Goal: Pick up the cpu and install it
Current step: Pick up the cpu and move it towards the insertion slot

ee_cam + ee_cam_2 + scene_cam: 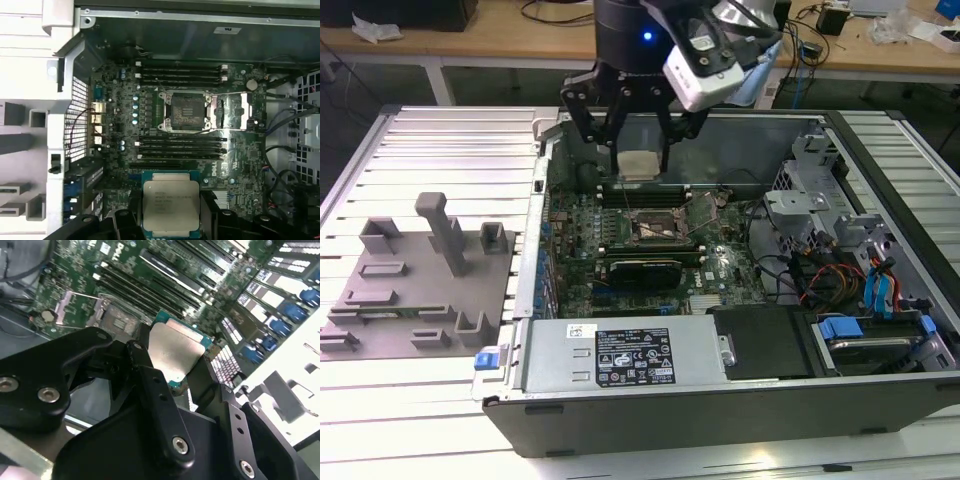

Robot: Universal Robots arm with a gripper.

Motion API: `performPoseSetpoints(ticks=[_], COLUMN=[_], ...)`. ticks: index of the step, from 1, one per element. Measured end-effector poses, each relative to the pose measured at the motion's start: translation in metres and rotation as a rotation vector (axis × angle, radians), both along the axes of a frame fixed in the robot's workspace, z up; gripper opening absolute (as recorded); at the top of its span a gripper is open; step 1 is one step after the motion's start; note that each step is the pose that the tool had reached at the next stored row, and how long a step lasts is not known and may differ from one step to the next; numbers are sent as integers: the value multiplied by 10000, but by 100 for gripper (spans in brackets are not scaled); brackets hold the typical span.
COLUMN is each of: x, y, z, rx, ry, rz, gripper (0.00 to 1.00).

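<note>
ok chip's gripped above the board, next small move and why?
Probably carry the gripper across the board until the chip hangs squarely over the open socket, then stop. In the first wrist view the held chip is off to one side of the socket, whose cover is flipped open.

There is one gripper [640, 158], and it holds one cpu [171, 207] between its fingers. On the bench [420, 420] stand one open computer case [720, 415] and, toward the bench edge at the exterior view's left, one grey fixture [410, 290] with one tall post [445, 235]. Inside the case I count one motherboard [240, 175], one open socket [186, 111], one power supply [620, 358] and two banks of memory slots [180, 75], one bank on each side of the socket.
</note>
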State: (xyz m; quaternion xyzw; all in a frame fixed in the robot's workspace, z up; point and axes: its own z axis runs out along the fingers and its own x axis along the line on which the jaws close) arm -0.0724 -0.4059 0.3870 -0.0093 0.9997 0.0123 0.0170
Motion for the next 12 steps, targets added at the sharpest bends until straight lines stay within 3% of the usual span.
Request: performPoseSetpoints(ticks=[3, 8, 12], x=[131, 271, 302], y=[0, 0, 0], z=[0, 0, 0], rx=[-1, -1, -1], ry=[0, 0, 0], rz=[1, 0, -3], gripper=[55, 55, 55])
